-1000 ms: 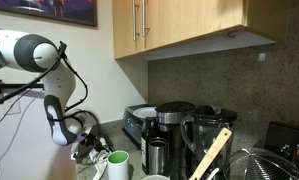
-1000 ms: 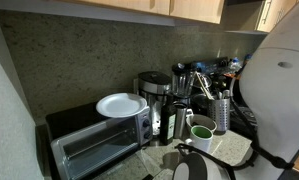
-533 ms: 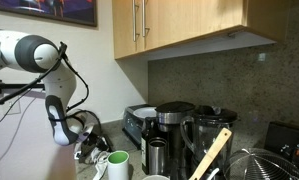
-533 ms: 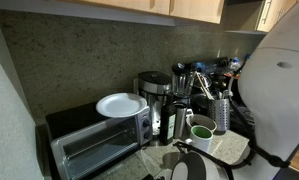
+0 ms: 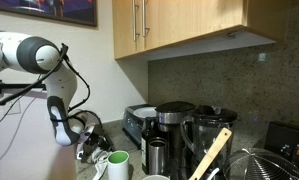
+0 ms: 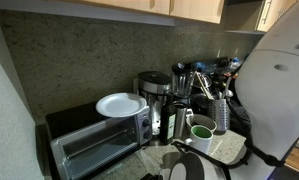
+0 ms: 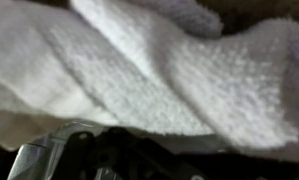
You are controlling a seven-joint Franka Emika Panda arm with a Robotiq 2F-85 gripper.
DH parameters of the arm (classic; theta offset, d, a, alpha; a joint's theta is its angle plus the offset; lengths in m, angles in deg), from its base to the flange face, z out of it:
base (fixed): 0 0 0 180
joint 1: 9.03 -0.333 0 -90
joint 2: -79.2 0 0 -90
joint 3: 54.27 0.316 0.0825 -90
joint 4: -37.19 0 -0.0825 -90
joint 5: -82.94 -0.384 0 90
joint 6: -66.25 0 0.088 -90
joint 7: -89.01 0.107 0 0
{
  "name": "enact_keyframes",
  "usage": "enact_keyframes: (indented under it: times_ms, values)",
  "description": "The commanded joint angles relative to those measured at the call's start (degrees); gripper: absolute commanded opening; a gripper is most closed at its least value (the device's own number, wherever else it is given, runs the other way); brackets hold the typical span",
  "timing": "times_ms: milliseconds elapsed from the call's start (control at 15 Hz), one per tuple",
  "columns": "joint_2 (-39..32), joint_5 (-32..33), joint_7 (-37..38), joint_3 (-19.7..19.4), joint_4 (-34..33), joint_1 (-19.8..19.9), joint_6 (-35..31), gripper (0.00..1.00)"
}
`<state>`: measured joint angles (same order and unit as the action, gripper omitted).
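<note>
White terry towel is seen filling the wrist view, pressed right up at the claw, low at the left of the appliances. The claw's fingers are covered by cloth, so apart or clamped cannot be told. Risk judged: a loose fold could be swept into the white mug with green inside just beside it, and the mug tipped. Mug contents cannot be made out. Further right, a perforated metal holder is stuffed with utensils.
</note>
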<state>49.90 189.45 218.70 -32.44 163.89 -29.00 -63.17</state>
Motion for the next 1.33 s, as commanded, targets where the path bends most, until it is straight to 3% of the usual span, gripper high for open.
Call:
enact_keyframes:
  times_ms: [0,1267]
  values:
    - [-0.54,2.81,0.12,-0.73,-3.86,-0.47,2.42,1.0]
    - [6.08,1.41,-4.8,-0.1,-5.39,-0.81,3.6,1.0]
